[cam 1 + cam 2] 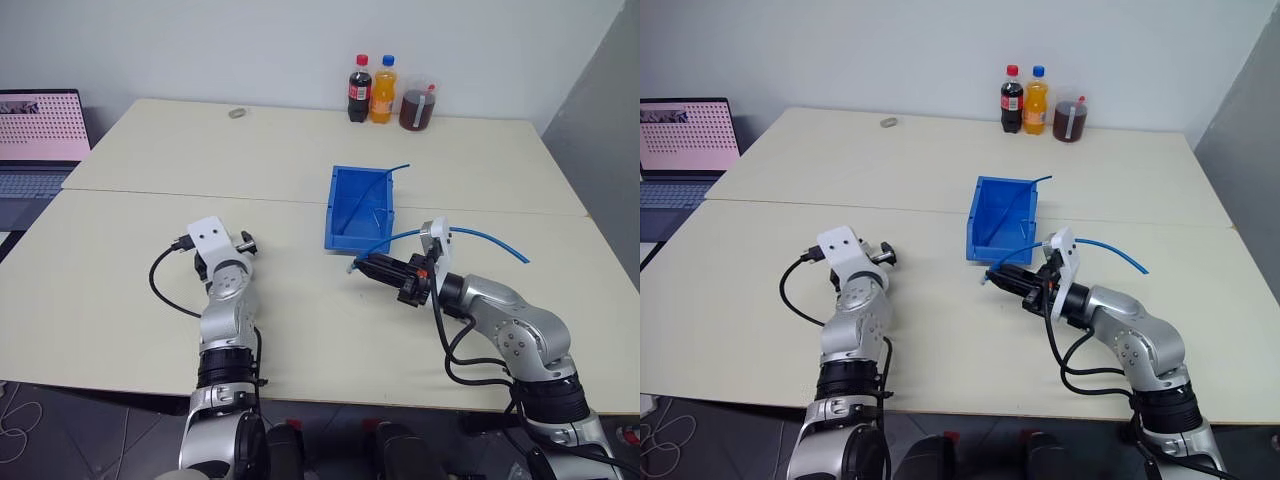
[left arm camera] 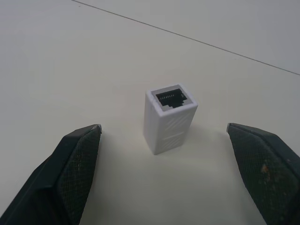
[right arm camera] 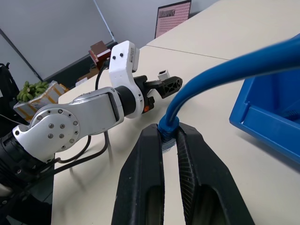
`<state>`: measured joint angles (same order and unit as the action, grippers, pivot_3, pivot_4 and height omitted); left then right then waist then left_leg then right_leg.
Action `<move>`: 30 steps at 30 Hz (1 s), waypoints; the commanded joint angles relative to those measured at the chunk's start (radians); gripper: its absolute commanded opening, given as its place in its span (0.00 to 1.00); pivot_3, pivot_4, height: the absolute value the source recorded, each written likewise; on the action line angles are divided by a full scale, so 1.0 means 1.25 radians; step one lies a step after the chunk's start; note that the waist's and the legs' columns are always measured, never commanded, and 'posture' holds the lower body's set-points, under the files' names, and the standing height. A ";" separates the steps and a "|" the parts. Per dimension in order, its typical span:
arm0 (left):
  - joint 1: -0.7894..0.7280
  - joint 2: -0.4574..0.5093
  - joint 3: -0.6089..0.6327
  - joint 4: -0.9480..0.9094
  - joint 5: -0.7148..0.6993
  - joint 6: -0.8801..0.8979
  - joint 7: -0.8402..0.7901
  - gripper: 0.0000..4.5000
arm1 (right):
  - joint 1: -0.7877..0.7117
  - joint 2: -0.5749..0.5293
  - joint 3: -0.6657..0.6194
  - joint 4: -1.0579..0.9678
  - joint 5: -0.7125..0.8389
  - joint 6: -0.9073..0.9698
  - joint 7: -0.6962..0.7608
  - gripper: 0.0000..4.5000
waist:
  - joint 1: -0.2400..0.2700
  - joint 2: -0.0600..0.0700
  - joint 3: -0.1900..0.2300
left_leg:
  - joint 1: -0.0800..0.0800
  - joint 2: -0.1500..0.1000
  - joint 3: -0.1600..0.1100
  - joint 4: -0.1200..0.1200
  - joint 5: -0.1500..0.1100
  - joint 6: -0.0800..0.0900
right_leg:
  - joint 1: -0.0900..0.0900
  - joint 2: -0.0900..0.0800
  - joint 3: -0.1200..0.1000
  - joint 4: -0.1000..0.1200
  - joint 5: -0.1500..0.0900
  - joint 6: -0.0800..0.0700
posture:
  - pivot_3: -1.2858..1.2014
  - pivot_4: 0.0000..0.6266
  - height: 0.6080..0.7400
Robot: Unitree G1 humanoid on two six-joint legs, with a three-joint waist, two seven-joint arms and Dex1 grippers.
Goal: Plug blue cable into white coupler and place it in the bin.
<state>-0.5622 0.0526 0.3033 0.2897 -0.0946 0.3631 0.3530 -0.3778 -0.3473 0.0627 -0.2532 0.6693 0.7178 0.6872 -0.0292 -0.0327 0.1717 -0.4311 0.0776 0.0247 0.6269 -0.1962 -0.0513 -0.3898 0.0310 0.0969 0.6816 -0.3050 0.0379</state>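
white plastic marks the little coupler (image 2: 169,118), which stands upright on the cream counter (image 1: 300,320) with its dark socket facing up. the left tool (image 2: 164,173) has its two black fingers (image 2: 70,173) spread wide, one on each side of the coupler, and neither finger touches it. in the head views that left tool (image 1: 246,243) sits over the left half of the counter, well apart from the bin.

the right tool (image 3: 169,140) has its fingers pressed together on the blue cable (image 3: 234,65), pinching it just behind the clear plug at its end. from that grip the cable (image 1: 480,236) arcs up and trails off to the right over the counter. the right tool (image 1: 990,280) hovers just in front of the bin's lowered lip and points across toward the left arm.

the blue bin (image 1: 345,215) stands open-topped near the middle of the counter, with a thin, curved blue strand (image 1: 385,180) leaning out over its far rim.

at the far edge of the counter stand a dark cola bottle (image 1: 360,90), an orange drink bottle (image 1: 383,90) and a clear cup of dark liquid (image 1: 417,105), close together. a small grey ring (image 1: 237,113) lies off to their left. a laptop (image 1: 40,130) with a lit screen sits beyond the counter's left edge.
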 commanded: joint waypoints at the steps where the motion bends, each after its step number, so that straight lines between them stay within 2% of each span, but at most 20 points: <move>1: -0.033 0.012 -0.001 0.009 0.006 -0.013 0.009 1.00 | -0.007 0.001 -0.016 -0.033 0.014 0.000 -0.004 0.03 | 0.000 0.000 0.000 | 0.000 0.000 0.000 0.000 0.000 0.000 | 0.000 0.000 0.000 0.000 0.000 0.000 | 0.52 0.24 1.00; 4: -0.044 0.015 -0.002 0.022 0.006 -0.009 0.012 1.00 | -0.006 0.002 -0.017 -0.033 0.016 0.002 -0.005 0.03 | 0.000 0.000 0.000 | 0.000 0.000 0.000 0.000 0.000 0.000 | 0.000 0.000 0.000 0.000 0.000 0.000 | 0.52 0.24 1.00; 7: -0.056 0.017 0.002 0.037 0.005 -0.004 0.016 0.91 | -0.006 0.003 -0.019 -0.033 0.017 0.003 -0.008 0.03 | 0.000 0.000 0.000 | 0.000 0.000 0.000 0.000 0.000 0.000 | 0.000 0.000 0.000 0.000 0.000 0.000 | 0.52 0.24 1.00; 18: -0.053 0.028 -0.006 0.048 0.006 0.003 0.006 0.37 | -0.001 0.007 -0.022 -0.031 0.015 0.001 -0.012 0.03 | 0.000 0.000 0.000 | 0.000 0.000 0.000 0.000 0.000 0.000 | 0.000 0.000 0.000 0.000 0.000 0.000 | 0.52 0.24 1.00; 22: -0.044 0.027 -0.003 0.040 0.002 0.013 0.006 0.21 | 0.000 0.009 -0.022 -0.032 0.014 -0.001 -0.013 0.03 | 0.000 0.000 0.000 | 0.000 0.000 0.000 0.000 0.000 0.000 | 0.000 0.000 0.000 0.000 0.000 0.000 | 0.52 0.24 1.00; 27: -0.026 0.024 -0.001 0.013 -0.004 0.032 0.002 0.19 | -0.001 0.011 -0.021 -0.029 0.008 -0.009 -0.014 0.03 | 0.000 0.000 0.000 | 0.000 0.000 0.000 0.000 0.000 0.000 | 0.000 0.000 0.000 0.000 0.002 -0.002 | 0.52 0.24 1.00; 30: 0.027 0.035 -0.019 -0.075 -0.021 0.079 -0.054 0.18 | -0.001 0.012 -0.022 -0.030 0.000 -0.020 -0.018 0.03 | -0.002 0.000 0.000 | 0.000 0.000 0.000 0.000 0.000 0.000 | 0.000 0.000 0.000 0.000 0.002 -0.003 | 0.52 0.24 1.00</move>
<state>-0.5777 0.0798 0.2980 0.2971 -0.0999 0.4141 0.3411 -0.3731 -0.3348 0.0590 -0.2531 0.6687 0.7235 0.6696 -0.0313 -0.0326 0.1716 -0.4311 0.0776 0.0250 0.6270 -0.1961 -0.0515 -0.3898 0.0310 0.0971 0.6818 -0.3030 0.0347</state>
